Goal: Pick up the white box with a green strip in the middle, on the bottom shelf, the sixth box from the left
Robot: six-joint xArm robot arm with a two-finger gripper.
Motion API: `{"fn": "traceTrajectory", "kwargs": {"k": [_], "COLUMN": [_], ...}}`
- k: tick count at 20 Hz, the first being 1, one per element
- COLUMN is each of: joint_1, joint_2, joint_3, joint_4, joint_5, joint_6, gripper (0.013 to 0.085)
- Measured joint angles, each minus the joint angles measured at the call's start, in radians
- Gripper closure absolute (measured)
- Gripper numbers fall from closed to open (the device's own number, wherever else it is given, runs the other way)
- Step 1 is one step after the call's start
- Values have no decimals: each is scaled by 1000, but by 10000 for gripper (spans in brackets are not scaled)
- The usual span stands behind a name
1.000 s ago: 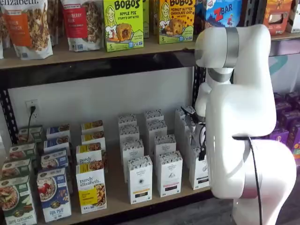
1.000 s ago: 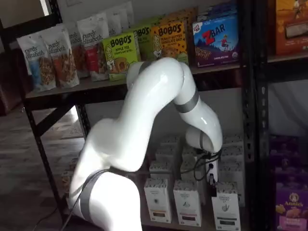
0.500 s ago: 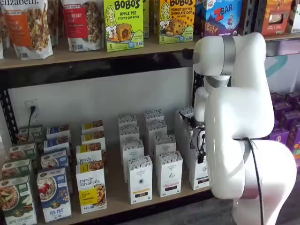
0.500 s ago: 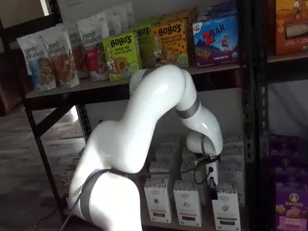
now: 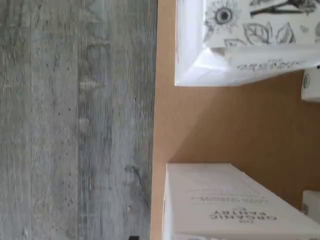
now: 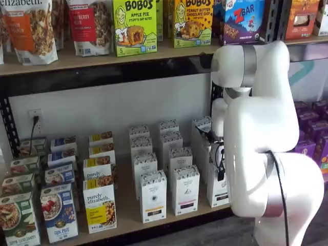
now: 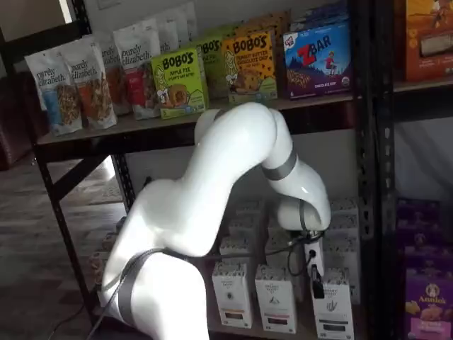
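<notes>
— Filling most of both shelf views is one white arm (image 6: 266,133); what stands behind it?

— On the bottom shelf (image 6: 128,218), three white cartons show along the front; the white box (image 7: 331,310) is the rightmost, just under the hand (image 7: 316,282).

— Is the hand closed?

— No; it is open.

— Readable print?

— "BOBO'S" on two boxes (image 6: 134,25), one "ZBAR" (image 7: 316,57), "purely elizabeth" (image 6: 99,202). The wrist view reads "ORGANIC" over tan board and grey plank floor (image 5: 75,120).
</notes>
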Motion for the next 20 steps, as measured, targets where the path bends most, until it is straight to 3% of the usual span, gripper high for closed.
{"fn": "traceTrajectory", "kwargs": {"k": [4, 8, 10, 11, 15, 19, 20], "joint_1": [-1, -3, -3, -3, -5, -6, -6], "joint_2": [16, 26, 29, 29, 29, 26, 26], "joint_3": [-24, -36, -43, -45, -46, -43, -46], "joint_4": [-38, -28, -14, -13, -35, -36, -34], "joint_5": [13, 19, 27, 29, 31, 26, 33], "joint_6": [32, 22, 9, 8, 25, 25, 23], "gripper": [130, 130, 210, 210, 330, 330, 370]}}
